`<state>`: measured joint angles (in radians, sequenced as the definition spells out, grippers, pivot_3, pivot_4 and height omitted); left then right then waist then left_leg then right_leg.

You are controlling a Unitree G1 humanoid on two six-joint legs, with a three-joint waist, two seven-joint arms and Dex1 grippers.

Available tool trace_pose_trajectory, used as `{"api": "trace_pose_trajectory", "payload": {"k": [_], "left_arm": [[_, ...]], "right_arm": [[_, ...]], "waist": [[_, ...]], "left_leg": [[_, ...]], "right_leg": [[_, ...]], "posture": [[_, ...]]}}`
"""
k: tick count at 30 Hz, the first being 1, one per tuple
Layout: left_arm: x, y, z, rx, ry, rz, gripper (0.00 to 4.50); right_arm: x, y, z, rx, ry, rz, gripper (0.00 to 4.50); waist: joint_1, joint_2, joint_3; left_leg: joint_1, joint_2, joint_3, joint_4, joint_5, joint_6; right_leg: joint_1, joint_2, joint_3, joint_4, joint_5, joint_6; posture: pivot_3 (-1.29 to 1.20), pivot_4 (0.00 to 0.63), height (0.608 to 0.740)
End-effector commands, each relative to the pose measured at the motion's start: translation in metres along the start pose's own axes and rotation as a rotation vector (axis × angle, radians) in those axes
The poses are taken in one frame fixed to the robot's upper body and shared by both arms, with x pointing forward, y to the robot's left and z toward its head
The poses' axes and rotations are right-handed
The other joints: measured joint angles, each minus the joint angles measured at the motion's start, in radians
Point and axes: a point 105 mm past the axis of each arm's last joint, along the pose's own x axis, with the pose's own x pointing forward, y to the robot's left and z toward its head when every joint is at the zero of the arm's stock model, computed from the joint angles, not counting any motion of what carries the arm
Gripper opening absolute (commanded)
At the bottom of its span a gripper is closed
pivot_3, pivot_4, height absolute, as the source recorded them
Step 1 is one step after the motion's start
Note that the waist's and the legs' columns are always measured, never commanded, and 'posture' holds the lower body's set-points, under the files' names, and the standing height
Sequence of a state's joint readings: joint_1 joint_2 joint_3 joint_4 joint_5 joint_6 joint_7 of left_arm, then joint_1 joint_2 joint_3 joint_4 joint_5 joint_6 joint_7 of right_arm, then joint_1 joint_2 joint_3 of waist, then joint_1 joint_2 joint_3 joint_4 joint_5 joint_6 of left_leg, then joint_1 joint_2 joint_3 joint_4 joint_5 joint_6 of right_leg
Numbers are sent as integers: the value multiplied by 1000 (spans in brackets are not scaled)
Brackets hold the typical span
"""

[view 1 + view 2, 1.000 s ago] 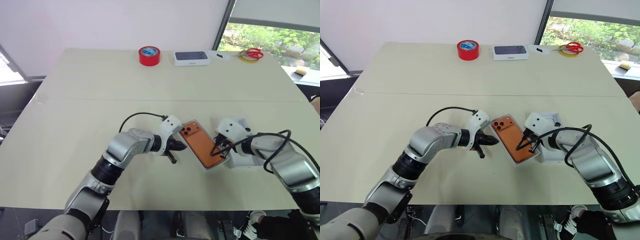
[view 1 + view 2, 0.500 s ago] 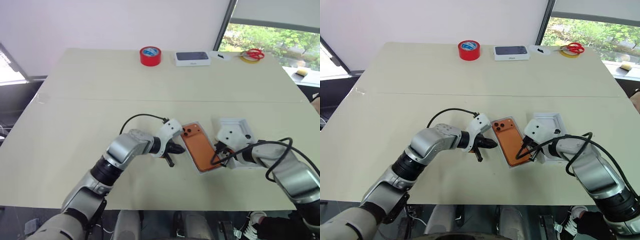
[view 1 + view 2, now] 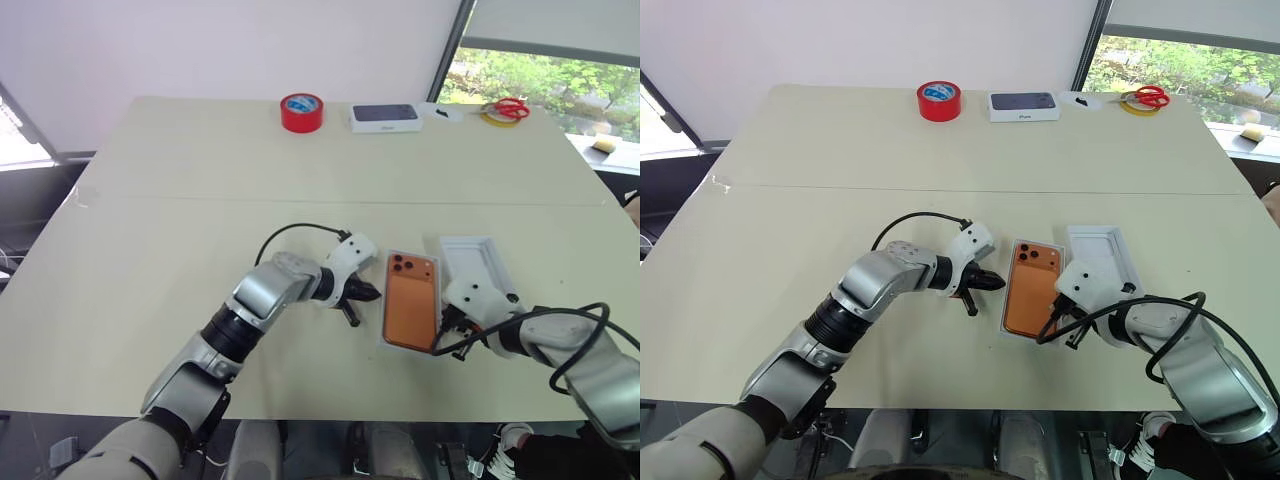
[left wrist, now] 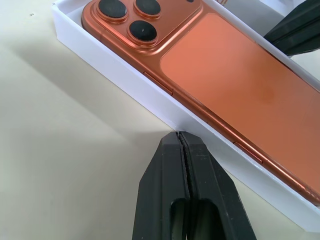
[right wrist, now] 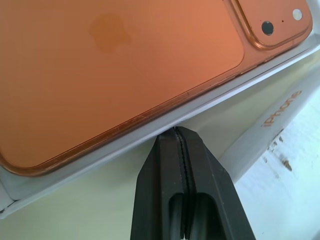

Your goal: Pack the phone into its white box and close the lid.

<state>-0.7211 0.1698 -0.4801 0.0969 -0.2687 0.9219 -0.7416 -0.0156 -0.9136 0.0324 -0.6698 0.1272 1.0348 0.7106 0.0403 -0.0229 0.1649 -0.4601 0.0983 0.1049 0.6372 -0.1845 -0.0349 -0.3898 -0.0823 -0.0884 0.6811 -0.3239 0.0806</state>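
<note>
Now you have the phone (image 3: 411,303) lying back-up in the box (image 3: 384,345), just below the middle of the left eye view, its camera block at the far end. Your left gripper (image 3: 371,293) sits just left of the box, fingers clenched on nothing; the left wrist view shows what the head views cannot, its tips right at the box's white wall (image 4: 150,102), though you cannot tell if they touch. Your right gripper (image 3: 441,341) is at the box's lower right corner, also clenched and empty; its wrist view shows the tips against the wall there. The lid (image 3: 478,263) lies open side up just right of the box. Tape (image 3: 300,111) and a blue-topped box (image 3: 384,117) sit along the frame's upper part.
</note>
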Motion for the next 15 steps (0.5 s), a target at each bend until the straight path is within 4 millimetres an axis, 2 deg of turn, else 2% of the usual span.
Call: {"api": "trace_pose_trajectory", "payload": {"k": [1, 10, 15], "left_arm": [[11, -25, 15, 57, -33, -110, 41], [15, -31, 15, 56, -26, -130, 41], [17, -30, 14, 52, -23, -115, 41]], "right_arm": [[-3, 1, 3, -4, -19, 0, 0], [3, -16, -2, 14, -11, -42, 0], [3, -18, -3, 10, -10, -44, 0]], "waist": [[-1, 0, 0], [-1, 0, 0], [-1, 0, 0]], "left_leg": [[0, 0, 0, 0, 0, 0], [0, 0, 0, 0, 0, 0], [0, 0, 0, 1, 0, 0]], "right_leg": [[0, 0, 0, 0, 0, 0], [0, 0, 0, 0, 0, 0], [0, 0, 0, 0, 0, 0]], "posture": [[0, 150, 730], [0, 150, 730], [0, 150, 730]]}}
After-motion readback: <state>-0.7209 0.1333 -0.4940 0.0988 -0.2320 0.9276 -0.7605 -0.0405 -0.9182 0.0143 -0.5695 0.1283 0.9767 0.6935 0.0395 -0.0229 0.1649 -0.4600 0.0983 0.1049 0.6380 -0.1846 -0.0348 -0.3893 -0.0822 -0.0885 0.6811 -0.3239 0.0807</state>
